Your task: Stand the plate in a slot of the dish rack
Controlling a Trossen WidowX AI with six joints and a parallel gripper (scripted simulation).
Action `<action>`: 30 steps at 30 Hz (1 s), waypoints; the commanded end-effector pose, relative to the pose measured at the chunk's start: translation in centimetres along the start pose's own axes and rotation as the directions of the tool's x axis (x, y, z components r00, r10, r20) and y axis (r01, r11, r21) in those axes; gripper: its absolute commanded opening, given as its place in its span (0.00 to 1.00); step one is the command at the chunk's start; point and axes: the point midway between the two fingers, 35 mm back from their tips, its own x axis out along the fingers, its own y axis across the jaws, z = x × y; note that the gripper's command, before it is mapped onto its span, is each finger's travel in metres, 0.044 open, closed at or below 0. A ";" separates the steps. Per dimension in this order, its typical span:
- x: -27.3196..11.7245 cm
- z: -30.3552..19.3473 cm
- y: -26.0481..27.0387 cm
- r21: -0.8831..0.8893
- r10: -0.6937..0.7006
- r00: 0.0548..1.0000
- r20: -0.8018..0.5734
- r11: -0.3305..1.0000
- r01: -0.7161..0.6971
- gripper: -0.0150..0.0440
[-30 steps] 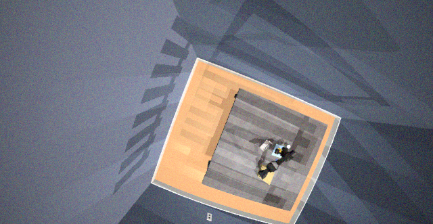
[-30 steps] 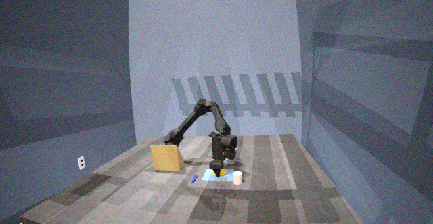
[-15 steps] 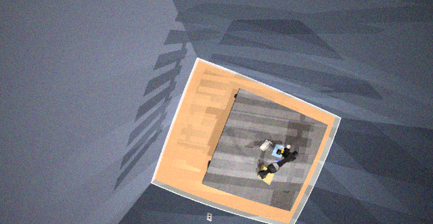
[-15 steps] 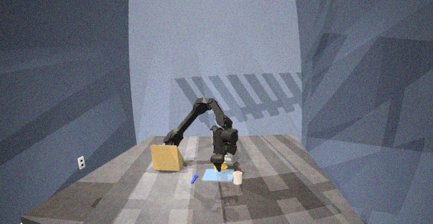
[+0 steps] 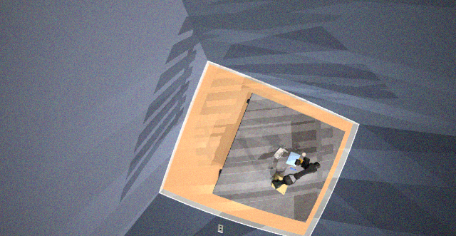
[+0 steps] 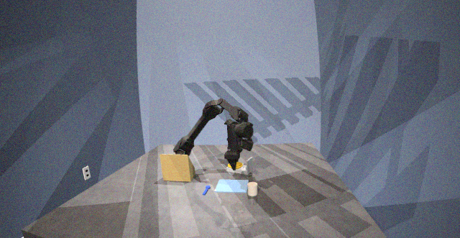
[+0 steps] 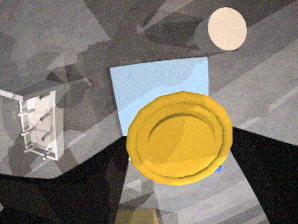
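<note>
The gripper grips the yellow plate; lowered untilted, it could strike the dish rack's rails and slip!

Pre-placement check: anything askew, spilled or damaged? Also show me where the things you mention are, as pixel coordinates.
Nothing stands out. The plate (image 7: 180, 142) is in the gripper (image 6: 233, 167), off the blue mat (image 5: 293, 158) (image 6: 231, 185) (image 7: 150, 85). The rack (image 5: 280, 152) (image 7: 59, 127) and cup (image 5: 303, 155) (image 6: 252, 188) (image 7: 227, 28) stand upright. No spill or breakage visible.
</note>
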 end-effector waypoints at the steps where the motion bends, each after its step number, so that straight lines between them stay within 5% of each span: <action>1: -1.4 0.0 -0.1 -0.004 -0.002 1.000 -0.002 1.000 0.002 0.25; 22: -7.5 0.2 0.0 0.004 -0.003 1.000 0.003 1.000 0.003 0.25; 30: -8.3 0.0 3.7 0.254 -0.020 1.000 0.015 0.967 0.015 0.25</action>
